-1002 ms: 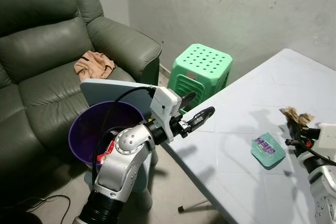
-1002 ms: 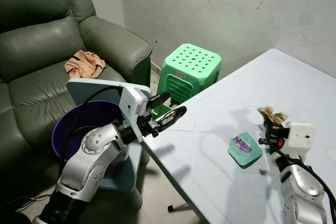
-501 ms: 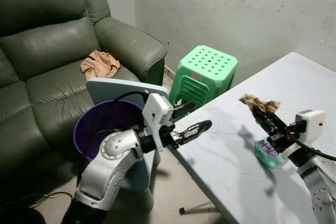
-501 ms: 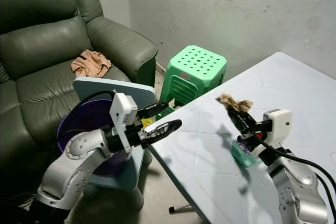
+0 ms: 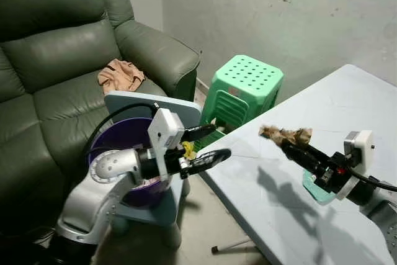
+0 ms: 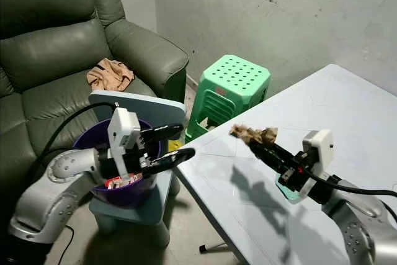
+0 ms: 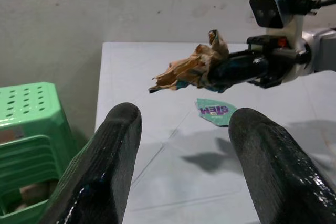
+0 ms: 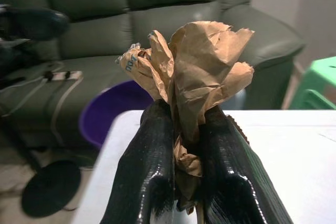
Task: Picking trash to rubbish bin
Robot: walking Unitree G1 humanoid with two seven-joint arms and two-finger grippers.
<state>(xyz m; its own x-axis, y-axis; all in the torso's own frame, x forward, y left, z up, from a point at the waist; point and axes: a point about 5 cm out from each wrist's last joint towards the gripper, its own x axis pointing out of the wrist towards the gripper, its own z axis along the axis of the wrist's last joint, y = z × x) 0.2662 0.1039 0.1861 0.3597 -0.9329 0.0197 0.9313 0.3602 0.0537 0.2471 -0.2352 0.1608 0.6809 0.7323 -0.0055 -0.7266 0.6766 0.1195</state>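
Right of centre in the head views, a crumpled brown paper scrap (image 5: 286,134) is held pinched between the closed fingers of the right gripper (image 5: 296,149), raised above the pale blue-grey table (image 5: 291,209). Behind that gripper, a teal packet with purple lettering (image 7: 215,111) is seen lying flat on the tabletop. Lower left of centre, the left gripper (image 5: 208,147) is held out with its fingers spread apart and nothing between them, above the purple round rubbish bin (image 6: 133,187). A green perforated plastic stool (image 5: 245,94) is placed in the upper middle, beside the dark green leather sofa (image 5: 56,66).
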